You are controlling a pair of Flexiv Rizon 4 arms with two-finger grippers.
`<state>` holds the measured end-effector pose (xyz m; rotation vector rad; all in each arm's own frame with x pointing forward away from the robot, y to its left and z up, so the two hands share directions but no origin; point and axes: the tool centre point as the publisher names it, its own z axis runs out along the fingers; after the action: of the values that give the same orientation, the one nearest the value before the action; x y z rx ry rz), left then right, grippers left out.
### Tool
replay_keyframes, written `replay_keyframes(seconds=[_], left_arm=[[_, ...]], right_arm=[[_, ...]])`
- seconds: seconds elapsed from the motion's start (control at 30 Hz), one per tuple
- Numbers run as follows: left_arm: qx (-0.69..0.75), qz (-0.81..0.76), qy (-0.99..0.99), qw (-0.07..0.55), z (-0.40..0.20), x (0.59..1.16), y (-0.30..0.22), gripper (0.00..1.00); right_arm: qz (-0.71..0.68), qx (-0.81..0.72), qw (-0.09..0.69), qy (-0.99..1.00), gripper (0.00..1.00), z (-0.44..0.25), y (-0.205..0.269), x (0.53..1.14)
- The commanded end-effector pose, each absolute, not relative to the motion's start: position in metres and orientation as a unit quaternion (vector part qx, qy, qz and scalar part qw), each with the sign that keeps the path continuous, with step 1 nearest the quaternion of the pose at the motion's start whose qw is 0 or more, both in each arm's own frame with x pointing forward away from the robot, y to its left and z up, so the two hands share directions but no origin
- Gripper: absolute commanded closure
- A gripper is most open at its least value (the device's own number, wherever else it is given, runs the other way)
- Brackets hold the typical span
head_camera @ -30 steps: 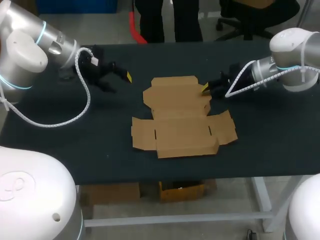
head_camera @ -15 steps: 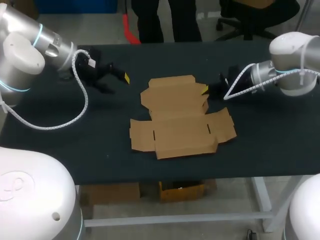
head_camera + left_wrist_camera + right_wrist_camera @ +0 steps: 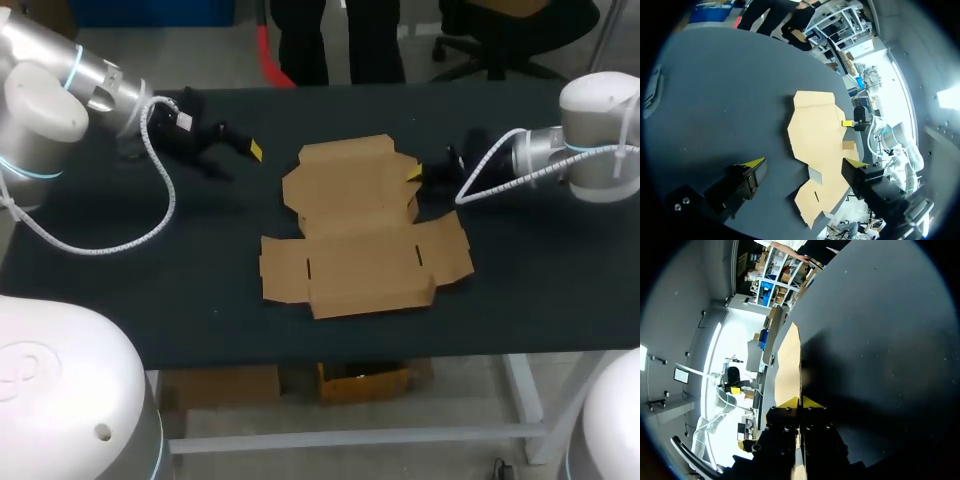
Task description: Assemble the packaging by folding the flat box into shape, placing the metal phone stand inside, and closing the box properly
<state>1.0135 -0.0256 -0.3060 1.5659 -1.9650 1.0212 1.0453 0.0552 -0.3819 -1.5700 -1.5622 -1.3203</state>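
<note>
Grips flat brown cardboard box (image 3: 360, 240) by its right flap edge with right end effector (image 3: 412, 175); holds left end effector (image 3: 236, 160) released, farther off leftward.

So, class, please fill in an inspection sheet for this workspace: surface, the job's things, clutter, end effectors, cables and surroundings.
Surface: dark table, flat and even.
Job's things: flat cardboard box lying unfolded mid-table; phone stand not seen in any view.
Clutter: nothing seen.
End effectors: left end effector is open, over the table beside the box and not touching it. Right end effector is shut on the edge of the box's far panel.
Cables: the white coiled left cable loops low from the left arm, away from the box. The white right cable runs along the right arm.
Surroundings: nothing seen reaching over the table.
</note>
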Motion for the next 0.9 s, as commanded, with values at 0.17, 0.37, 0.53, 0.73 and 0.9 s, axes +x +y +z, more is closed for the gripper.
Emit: replay_keyframes(seconds=[0.17, 0.37, 0.53, 0.73, 0.9], left_arm=[[0.56, 0.369, -0.708, 0.22, -0.31, 1.019, -0.024, 0.0], [0.56, 0.369, -0.708, 0.22, -0.31, 1.019, -0.024, 0.0], [0.56, 0.369, -0.708, 0.22, -0.31, 1.019, -0.024, 0.0], [0.56, 0.369, -0.708, 0.22, -0.31, 1.019, -0.024, 0.0], [0.56, 0.369, -0.708, 0.22, -0.31, 1.019, -0.024, 0.0]], right_arm=[[-0.535, -0.547, 0.278, -0.581, 1.0, -0.366, 0.049, 1.035], [-0.535, -0.547, 0.278, -0.581, 1.0, -0.366, 0.049, 1.035], [-0.535, -0.547, 0.278, -0.581, 1.0, -0.366, 0.049, 1.035], [-0.535, -0.547, 0.278, -0.581, 1.0, -0.366, 0.049, 1.035], [-0.55, -0.533, 0.282, -0.578, 1.0, -0.364, 0.052, 1.041]])
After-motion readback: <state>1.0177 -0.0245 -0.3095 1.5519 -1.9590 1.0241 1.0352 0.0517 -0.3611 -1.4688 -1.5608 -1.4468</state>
